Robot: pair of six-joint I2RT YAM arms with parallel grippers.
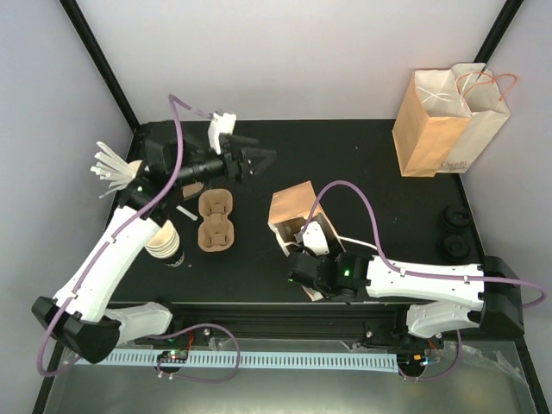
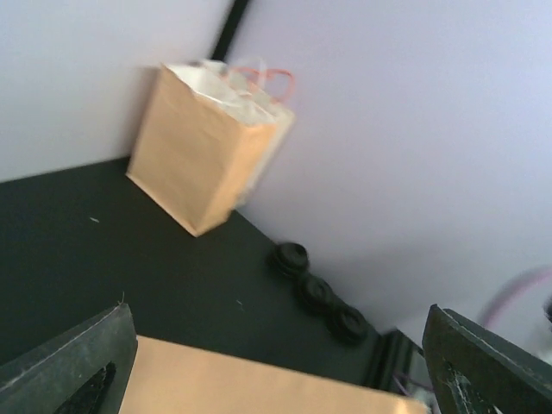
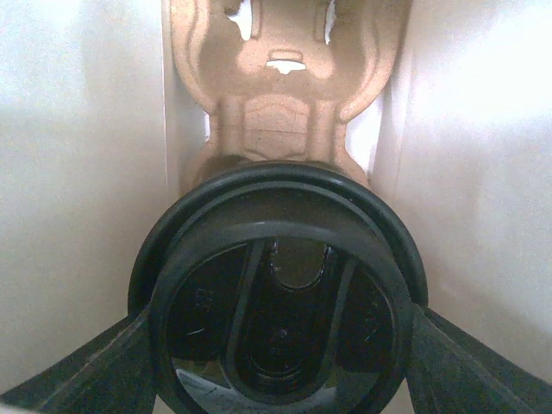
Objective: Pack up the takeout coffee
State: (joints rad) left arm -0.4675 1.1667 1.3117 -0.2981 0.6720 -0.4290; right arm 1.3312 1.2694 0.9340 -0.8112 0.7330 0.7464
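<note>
The right gripper [image 3: 278, 366] reaches into the open mouth of a small paper bag [image 1: 291, 207], with the bag's white inner walls close on both sides of it. Its two fingers [image 3: 78, 371] are pressed against opposite sides of the round black lid of the takeout coffee [image 3: 285, 302], gripping the cup between them. The lid fills the space straight ahead of the wrist camera. Just beyond the cup, deeper in the bag, sits a brown moulded cup carrier [image 3: 285, 86]; whether the cup is seated in it cannot be told. The left gripper [image 1: 259, 164] hangs above the black table [image 1: 345, 164] with its jaws spread wide and nothing between them. It is apart from the small bag, which lies ahead of it and off to one side. Far ahead of it, a tall paper bag [image 2: 207, 155] stands upright in the corner. A few loose lids [image 2: 315, 289] lie beside that bag along the wall. Behind the left gripper, near its arm, a second carrier [image 1: 216, 220] and a stack of cups [image 1: 164, 241] rest on the table.
</note>
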